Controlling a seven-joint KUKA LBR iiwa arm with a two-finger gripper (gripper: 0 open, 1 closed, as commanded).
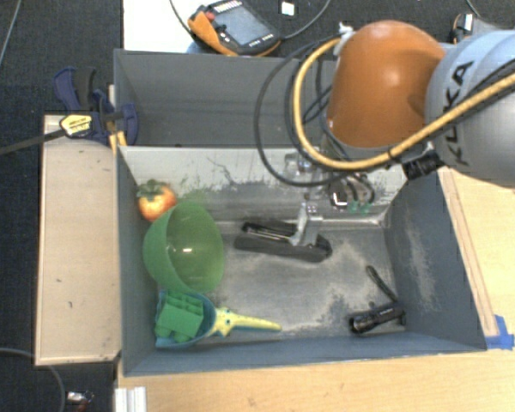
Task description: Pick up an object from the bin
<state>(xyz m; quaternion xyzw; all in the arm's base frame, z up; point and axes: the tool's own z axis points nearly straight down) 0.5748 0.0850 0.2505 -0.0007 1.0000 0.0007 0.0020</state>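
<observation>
Camera view shows you the gripper [310,223] over the black stapler-like tool [275,243] at the centre of the bin [343,303], toward its 3 o'clock end; open or closed, you cannot tell. It is probably stiff, light and smooth: grasp its narrow middle.

Even overhead light, soft shadows, faint glare

One each: bowl [184,249], orange fruit [154,201], green brick [178,318], yellow-blue toy [240,322], stapler [270,245], black torch [378,318].
</observation>
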